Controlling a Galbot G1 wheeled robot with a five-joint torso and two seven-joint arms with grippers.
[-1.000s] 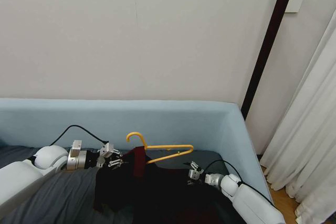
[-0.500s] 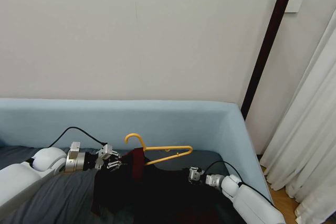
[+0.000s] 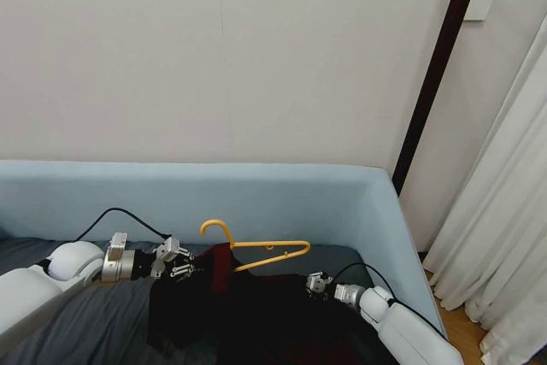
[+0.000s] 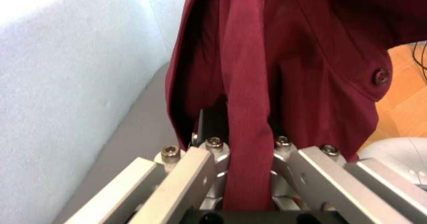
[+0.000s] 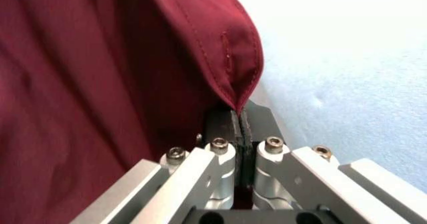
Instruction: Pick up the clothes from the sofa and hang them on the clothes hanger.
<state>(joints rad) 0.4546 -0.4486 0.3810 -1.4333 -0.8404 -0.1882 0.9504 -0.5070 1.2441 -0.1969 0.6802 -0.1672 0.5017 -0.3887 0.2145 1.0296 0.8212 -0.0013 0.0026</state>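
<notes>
A dark maroon shirt [image 3: 231, 314] hangs spread between my two grippers above the grey sofa seat [image 3: 77, 318]. A yellow hanger [image 3: 256, 252] has its left end inside the shirt, hook pointing up. On the shirt's left side, my left gripper [image 3: 182, 264] is shut on a fold of the shirt [image 4: 247, 109]. At the shirt's right side, my right gripper [image 3: 314, 285] is shut on the hem of the shirt [image 5: 230, 59], its pads [image 5: 230, 121] pressed together on the cloth.
The sofa's light blue backrest [image 3: 256, 194] runs behind and wraps round on the right. A dark wooden post [image 3: 432, 74] stands against the wall at the right, with a white curtain [image 3: 504, 211] beside it.
My left gripper has shifted slightly left with the shirt and hanger; the right gripper has closed. The shirt hangs more taut between them.
</notes>
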